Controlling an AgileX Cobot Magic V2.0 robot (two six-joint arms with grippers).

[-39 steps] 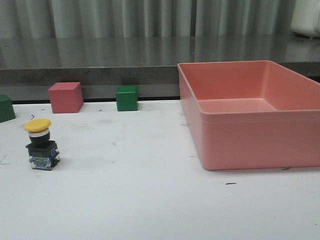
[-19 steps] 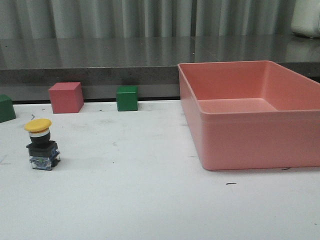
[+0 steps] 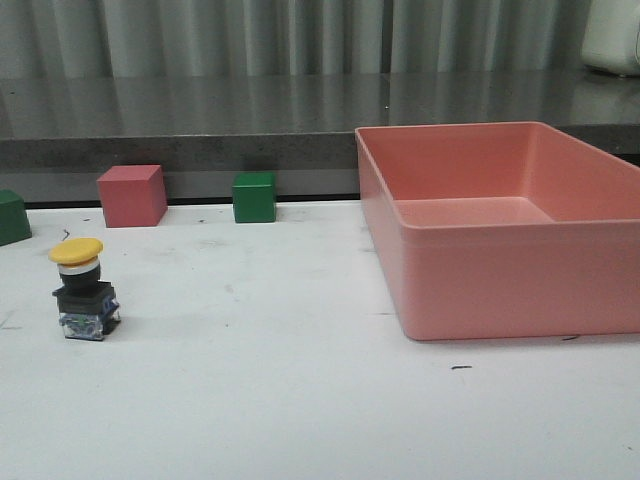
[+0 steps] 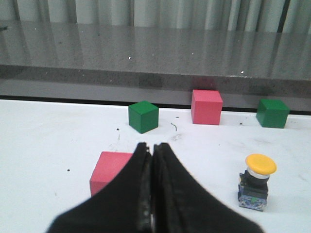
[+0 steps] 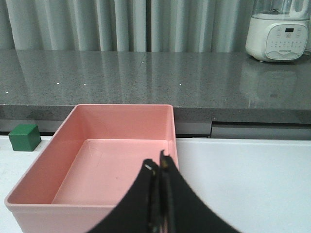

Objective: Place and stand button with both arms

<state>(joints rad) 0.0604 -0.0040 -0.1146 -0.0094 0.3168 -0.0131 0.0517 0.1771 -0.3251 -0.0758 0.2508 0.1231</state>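
Button (image 3: 84, 289) stands upright on the white table (image 3: 300, 400), lower left of the front view, yellow cap up, clear base down, nothing touching it. No arm shows in the front view. Pink bin (image 3: 500, 225) fills the right side, well apart from the button. Along the table's back edge: pink cube (image 3: 131, 195) upper left, green cube (image 3: 254, 197) just right of it, another green cube (image 3: 12, 217) cut off at the left edge.

Left wrist view: left gripper (image 4: 152, 160) at bottom centre, fingers pressed together, holding nothing. Button (image 4: 257, 182) sits lower right of that frame, apart from the gripper. A second pink cube (image 4: 111, 167) lies just left of the fingers.

Right wrist view: right gripper (image 5: 159, 167) closed too, empty, over the bin's near rim (image 5: 87, 206). White appliance (image 5: 278, 29) upper right on the grey counter (image 5: 146, 73).
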